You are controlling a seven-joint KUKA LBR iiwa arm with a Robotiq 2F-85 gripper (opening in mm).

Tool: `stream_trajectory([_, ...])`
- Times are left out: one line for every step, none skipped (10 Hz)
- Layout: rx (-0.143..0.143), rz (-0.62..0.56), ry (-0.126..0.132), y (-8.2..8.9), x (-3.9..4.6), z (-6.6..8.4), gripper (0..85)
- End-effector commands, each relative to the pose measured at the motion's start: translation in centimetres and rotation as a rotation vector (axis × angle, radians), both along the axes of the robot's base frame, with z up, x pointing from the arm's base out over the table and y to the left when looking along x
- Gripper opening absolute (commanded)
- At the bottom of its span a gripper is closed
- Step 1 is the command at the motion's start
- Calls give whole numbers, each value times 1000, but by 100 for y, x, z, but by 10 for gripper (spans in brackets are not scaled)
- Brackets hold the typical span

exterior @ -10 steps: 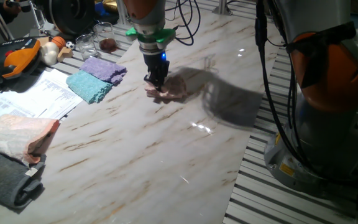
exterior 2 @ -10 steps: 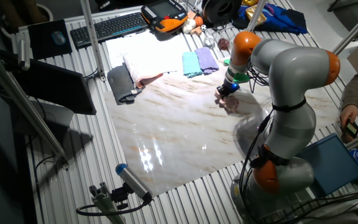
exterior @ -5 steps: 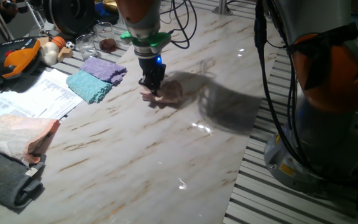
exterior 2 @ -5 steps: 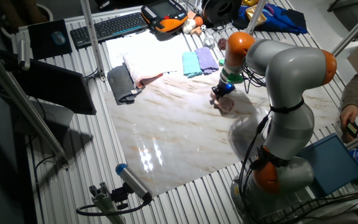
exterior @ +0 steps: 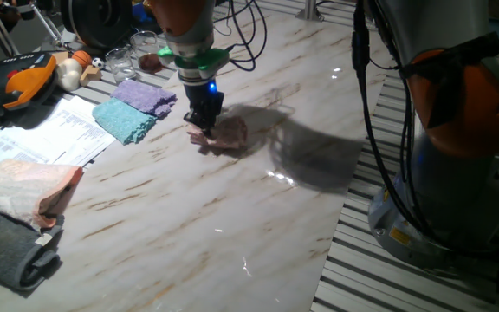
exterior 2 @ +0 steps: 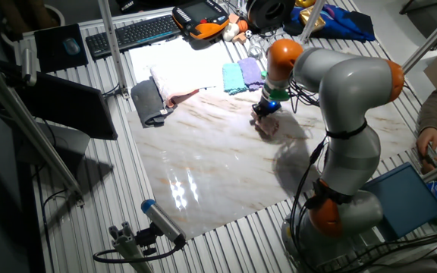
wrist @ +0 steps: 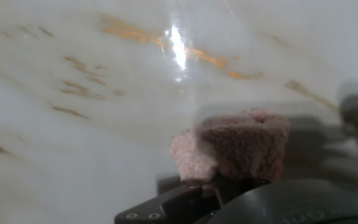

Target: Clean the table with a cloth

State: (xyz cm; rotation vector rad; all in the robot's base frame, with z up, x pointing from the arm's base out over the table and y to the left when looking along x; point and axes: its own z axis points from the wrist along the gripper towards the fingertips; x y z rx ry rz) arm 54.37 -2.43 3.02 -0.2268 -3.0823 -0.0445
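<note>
The small dusty-pink cloth point(exterior: 224, 134) lies bunched on the white marble table point(exterior: 232, 217), near its middle-back. My gripper point(exterior: 201, 130) points straight down and is shut on the cloth's left edge, pressing it to the tabletop. In the other fixed view the gripper point(exterior 2: 262, 117) holds the cloth point(exterior 2: 268, 127) just in front of the teal and purple cloths. In the hand view the pink cloth point(wrist: 238, 148) bulges out above the dark finger point(wrist: 185, 202), with the glossy table point(wrist: 73, 74) behind it.
A teal cloth point(exterior: 125, 119) and a purple cloth point(exterior: 143, 95) lie left of the gripper. A pale peach cloth point(exterior: 24, 191) and a grey cloth point(exterior: 11, 251) lie at the front left. Papers, glasses point(exterior: 132, 52) and an orange pendant point(exterior: 20, 78) stand at the back left. The robot base point(exterior: 453, 147) is on the right.
My gripper has dragged the pink cloth across the table to the left, towards the teal and purple cloths. Nothing else has moved.
</note>
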Motion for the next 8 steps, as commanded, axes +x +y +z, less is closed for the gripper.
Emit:
stream_trajectory([0,4,2,5,61,-6,0])
stream_trajectory([2,9,8,0,129,24,0])
stream_trajectory([0,12,20,-11,189,77,0])
stream_trajectory([-3,11,26,-5,226,125,0])
stream_trajectory([-8,5,31,25,248,162,0])
stream_trajectory([-9,-7,37,64,255,184,0])
stream_trajectory([-12,-13,42,99,255,208,0])
stream_trajectory([-12,-28,44,135,250,224,0])
